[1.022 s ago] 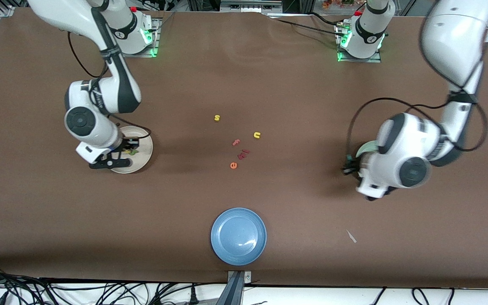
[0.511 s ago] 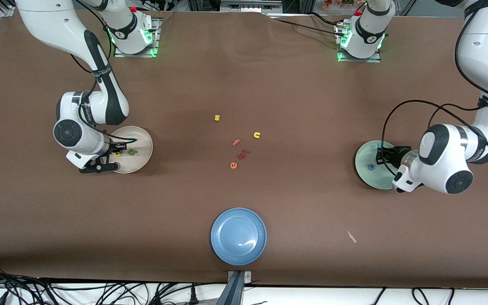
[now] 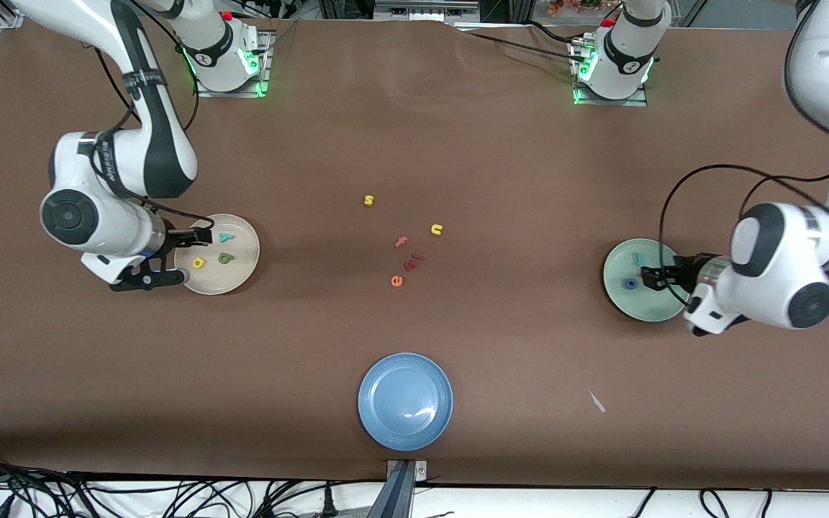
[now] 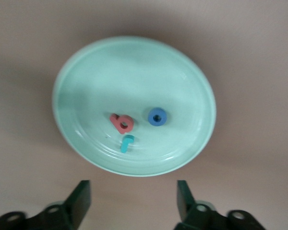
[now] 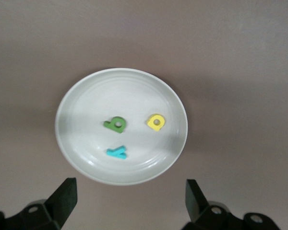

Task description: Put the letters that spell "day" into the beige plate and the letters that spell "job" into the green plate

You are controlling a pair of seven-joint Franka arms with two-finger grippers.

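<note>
The beige plate point(image 3: 240, 267) point(image 5: 120, 91) lies toward the right arm's end and holds the green d point(image 5: 115, 124), the yellow a point(image 5: 156, 121) and the teal y point(image 5: 117, 153). My right gripper point(image 3: 170, 257) point(image 5: 130, 199) hangs open and empty over the plate's outer edge. The green plate point(image 3: 614, 291) point(image 4: 134, 72) lies toward the left arm's end and holds the pink-red b point(image 4: 122, 123), the blue o point(image 4: 157, 116) and the teal j point(image 4: 126, 143). Over that plate's outer edge my left gripper point(image 3: 663, 277) point(image 4: 133, 201) is open with nothing between its fingers.
A blue plate point(image 3: 371, 424) sits near the table's front edge, mid-table. Loose letters lie mid-table: yellow s point(image 3: 368, 200), yellow u point(image 3: 436, 229), pink f point(image 3: 401, 242), orange e point(image 3: 396, 281), and small red pieces point(image 3: 414, 261). A white scrap point(image 3: 596, 401) lies nearer the front.
Both grippers have opened and drawn back from their plates toward the table's ends. The teal y now shows in the beige plate and the teal j in the green plate.
</note>
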